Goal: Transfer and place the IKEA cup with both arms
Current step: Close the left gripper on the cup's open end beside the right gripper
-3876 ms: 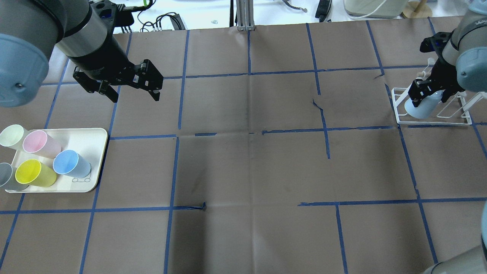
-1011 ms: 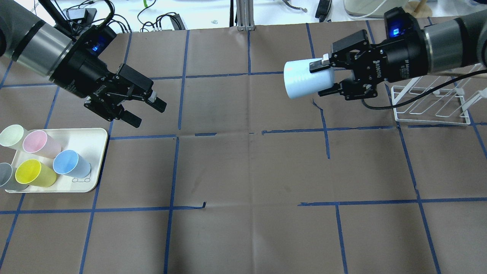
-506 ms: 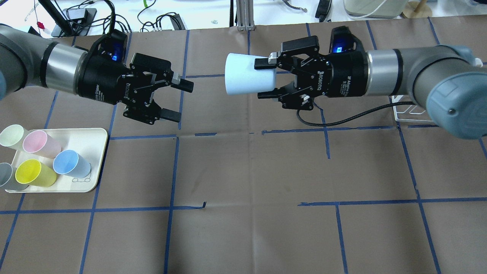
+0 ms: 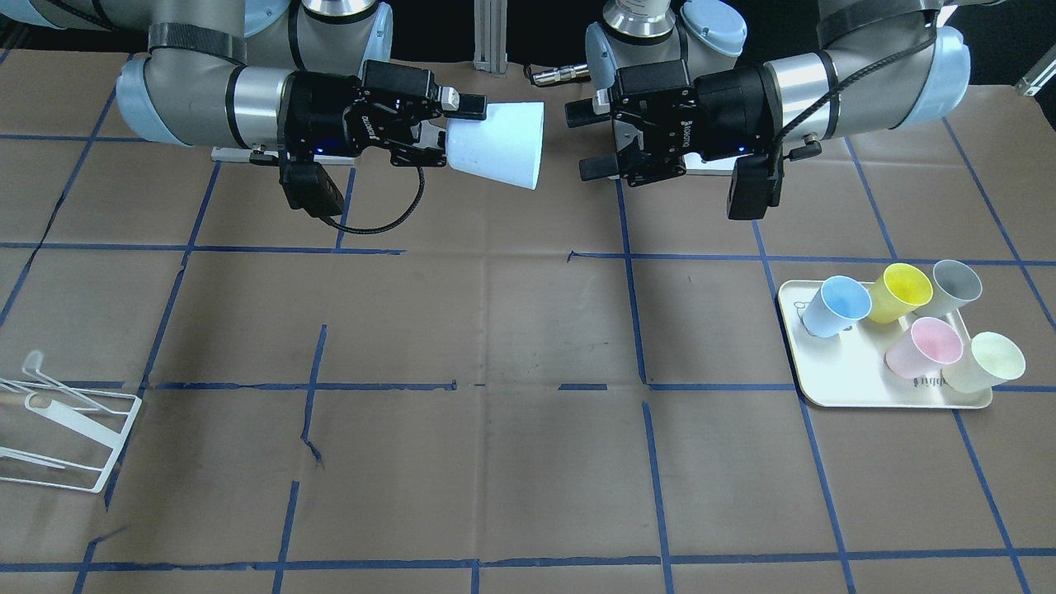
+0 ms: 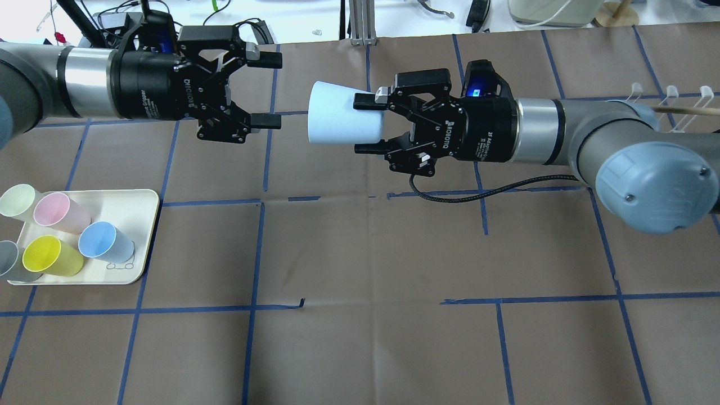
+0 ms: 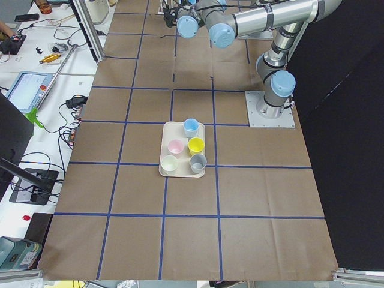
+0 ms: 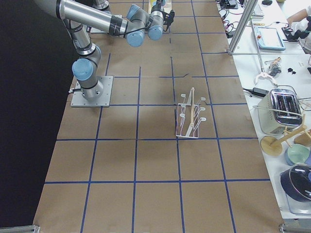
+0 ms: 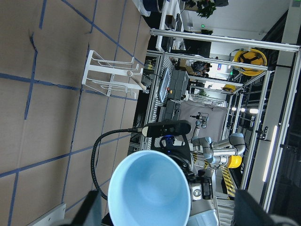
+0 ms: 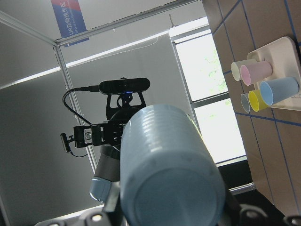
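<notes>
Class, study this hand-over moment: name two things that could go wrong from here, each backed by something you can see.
1. The right pincer grips the IKEA cup only near its narrow base; it might slip.
2. The open left pincer faces the wide rim; a finger could knock it.

a tray (image 6: 163, 171) is sitting on the worktop (image 6: 252, 198), carrying a blue cup (image 6: 191, 126), pink cup (image 6: 176, 146), yellow cup (image 6: 196, 146), pale green cup (image 6: 170, 164) and grey cup (image 6: 198, 162). the arms (image 6: 264, 17) are hanging over the far end.

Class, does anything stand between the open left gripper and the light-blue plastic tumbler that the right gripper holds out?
Nothing visible does: only open air separates the left gripper from the light-blue plastic tumbler.
</notes>
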You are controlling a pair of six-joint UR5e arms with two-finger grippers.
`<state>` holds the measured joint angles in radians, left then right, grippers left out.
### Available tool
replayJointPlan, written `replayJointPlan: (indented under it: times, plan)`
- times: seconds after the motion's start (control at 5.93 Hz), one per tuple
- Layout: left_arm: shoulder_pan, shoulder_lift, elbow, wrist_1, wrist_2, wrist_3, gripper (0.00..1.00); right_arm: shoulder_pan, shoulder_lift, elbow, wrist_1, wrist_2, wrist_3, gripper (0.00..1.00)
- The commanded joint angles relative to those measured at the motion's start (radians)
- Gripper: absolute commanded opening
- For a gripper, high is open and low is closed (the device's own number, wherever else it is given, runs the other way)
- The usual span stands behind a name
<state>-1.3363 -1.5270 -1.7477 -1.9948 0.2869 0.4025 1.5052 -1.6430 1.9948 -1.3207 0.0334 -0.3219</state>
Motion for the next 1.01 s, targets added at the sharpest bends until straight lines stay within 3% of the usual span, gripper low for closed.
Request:
replayJointPlan:
  times: [0.0, 0.51, 0.67, 0.84]
  plan:
    - [-0.041, -0.012, 0.007, 0.004, -0.003, -0.005, 0.98, 0.003, 0.0, 0.001, -0.002, 0.003, 0.0, 0.39]
    - [-0.11, -0.01, 0.008, 0.021, -0.003, -0.01, 0.98, 0.003, 0.0, 0.001, -0.003, 0.006, 0.0, 0.39]
    - [-0.104, -0.007, 0.008, 0.022, 0.006, -0.002, 0.9, 0.003, 0.0, 0.001, -0.006, 0.006, 0.0, 0.39]
    - [-0.103, -0.004, 0.01, 0.025, 0.003, -0.008, 0.56, 0.003, 0.0, 0.001, -0.008, 0.006, 0.0, 0.39]
